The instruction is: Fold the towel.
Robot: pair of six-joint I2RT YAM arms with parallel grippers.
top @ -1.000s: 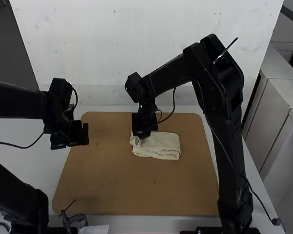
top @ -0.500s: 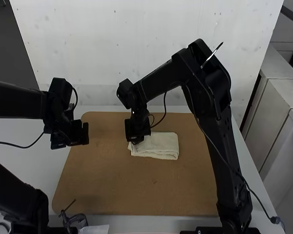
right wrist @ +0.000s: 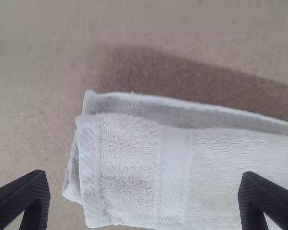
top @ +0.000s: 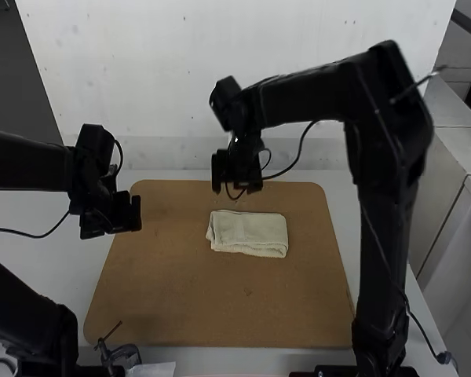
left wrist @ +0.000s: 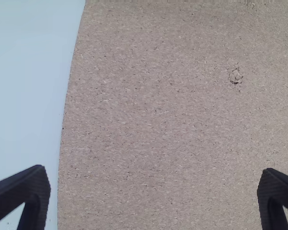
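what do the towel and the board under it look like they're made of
The towel looks like soft cotton terry, matt and off-white: its surface shows small looped pile, with a flatter woven band across it. The board seems to be cork or pressed wood particles, dull brown and speckled with dark flecks; its look doesn't settle which.

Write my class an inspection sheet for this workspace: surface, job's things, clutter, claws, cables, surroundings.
Surface: brown, round-cornered board, flat.
Job's things: cream, ribbed-edged cloth towel, folded into a rough rectangle, layers slightly misaligned.
Clutter: dark, clamp-like metal tool and flat white sheet at the near edge.
Grippers: left black two-fingered claw open over the board; right black two-fingered claw open above the towel.
Cables: thin black cables on both arms.
Surroundings: smooth pale tabletop.
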